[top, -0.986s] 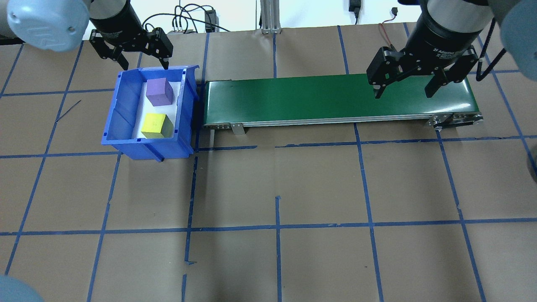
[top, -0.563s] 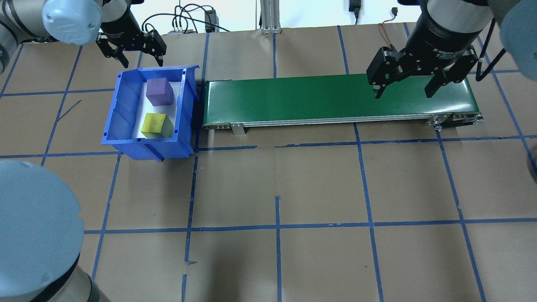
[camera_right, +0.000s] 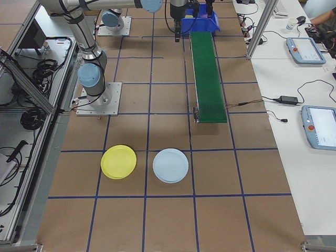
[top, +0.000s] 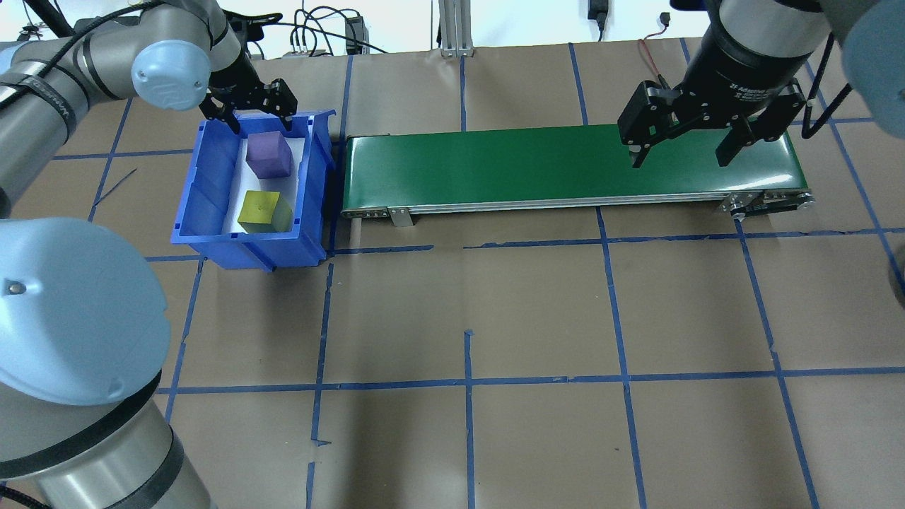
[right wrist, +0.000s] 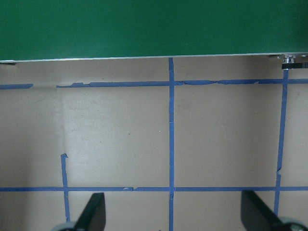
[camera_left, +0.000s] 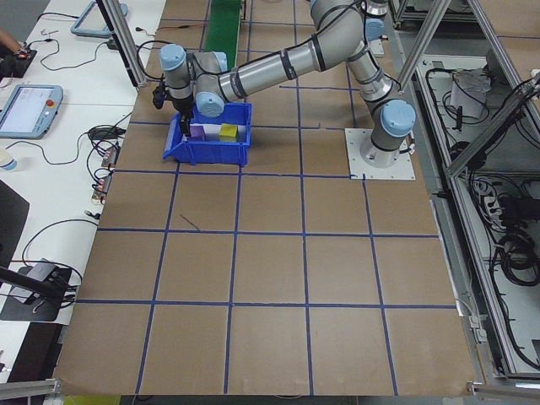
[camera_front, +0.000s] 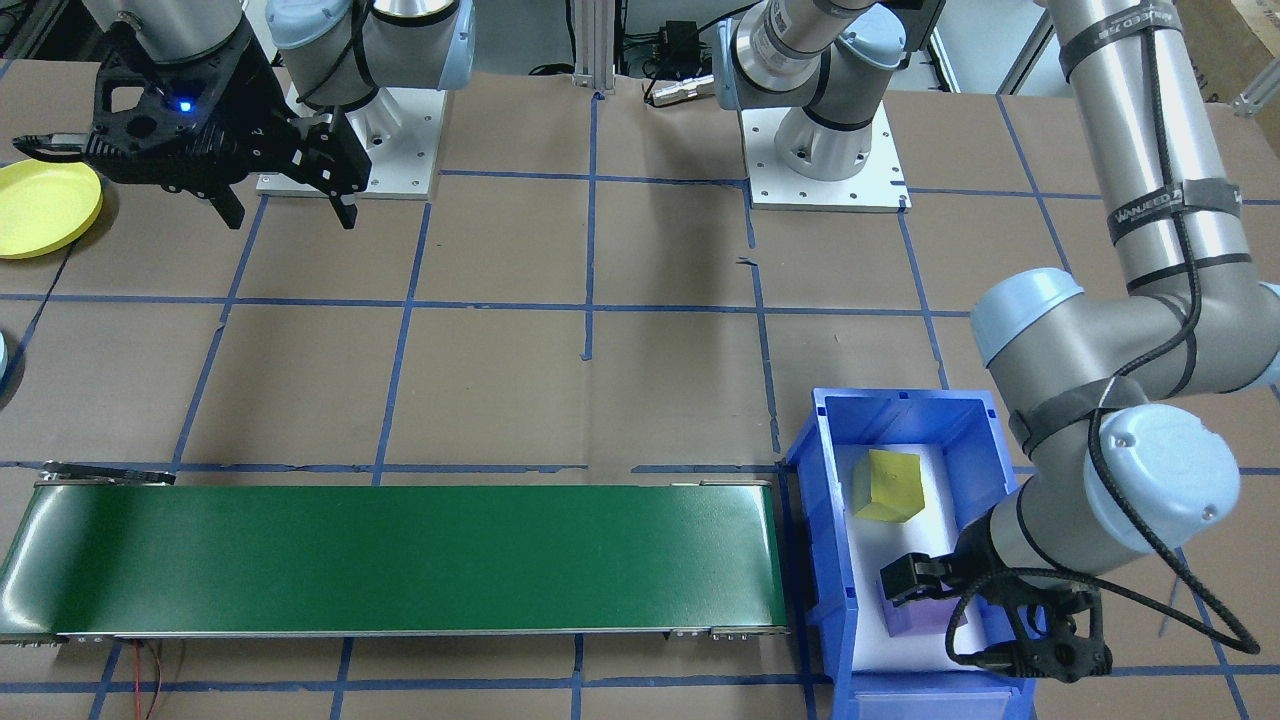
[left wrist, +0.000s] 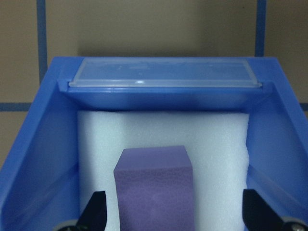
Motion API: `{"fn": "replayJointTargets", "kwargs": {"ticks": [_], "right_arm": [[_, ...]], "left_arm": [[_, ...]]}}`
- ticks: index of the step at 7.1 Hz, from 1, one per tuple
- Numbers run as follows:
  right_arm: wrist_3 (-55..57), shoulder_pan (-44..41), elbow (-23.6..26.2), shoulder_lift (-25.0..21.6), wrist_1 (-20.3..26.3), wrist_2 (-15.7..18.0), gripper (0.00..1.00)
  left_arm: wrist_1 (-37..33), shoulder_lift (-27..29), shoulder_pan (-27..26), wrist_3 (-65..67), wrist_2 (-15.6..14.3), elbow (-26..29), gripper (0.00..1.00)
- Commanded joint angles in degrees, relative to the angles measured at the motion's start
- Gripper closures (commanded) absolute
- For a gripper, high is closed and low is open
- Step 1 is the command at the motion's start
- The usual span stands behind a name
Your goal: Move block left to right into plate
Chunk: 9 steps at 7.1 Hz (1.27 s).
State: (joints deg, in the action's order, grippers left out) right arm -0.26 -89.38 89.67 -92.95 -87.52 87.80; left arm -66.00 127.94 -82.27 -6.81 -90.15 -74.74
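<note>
A purple block (top: 269,155) lies at the far end of a blue bin (top: 205,185), with a yellow block (top: 263,211) nearer me. My left gripper (top: 258,121) hangs open over that far end. In the left wrist view the purple block (left wrist: 154,187) sits between its two fingers (left wrist: 94,211), clear of both. My right gripper (top: 680,157) stands open and empty above the bare table on the near side of the green conveyor (top: 551,166). The yellow plate (camera_right: 118,161) and a light blue plate (camera_right: 170,165) lie on the table beyond the conveyor's end.
The bin (camera_front: 826,520) stands just off the conveyor's (camera_front: 400,560) left end, with white foam inside. The yellow plate (camera_front: 40,205) lies well away from my right gripper (camera_front: 290,215). Cables and screens sit on side desks past the table's far edge.
My left arm has swung in and lowered, bringing its open gripper from high above the bin's near end to over the purple block. The right arm and both blocks have not moved.
</note>
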Motion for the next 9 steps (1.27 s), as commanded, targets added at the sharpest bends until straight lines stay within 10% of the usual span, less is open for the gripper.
{"fn": "replayJointTargets", "kwargs": {"ticks": [1,4,9], "right_arm": [[0.00,0.00,-0.02,-0.03,-0.02,0.01,0.00],[0.00,0.09,0.07,-0.12,0.50,0.18,0.00],[0.27,0.00,0.06,-0.12,0.33,0.18,0.00]], "left_arm": [[2.18,0.99,0.00,0.30,-0.38,-3.03,0.01],[5.36,1.52,0.00,0.13,-0.38,-2.70,0.48],[-7.28,-14.98,-3.14,1.34,-0.12,-2.69,0.47]]}}
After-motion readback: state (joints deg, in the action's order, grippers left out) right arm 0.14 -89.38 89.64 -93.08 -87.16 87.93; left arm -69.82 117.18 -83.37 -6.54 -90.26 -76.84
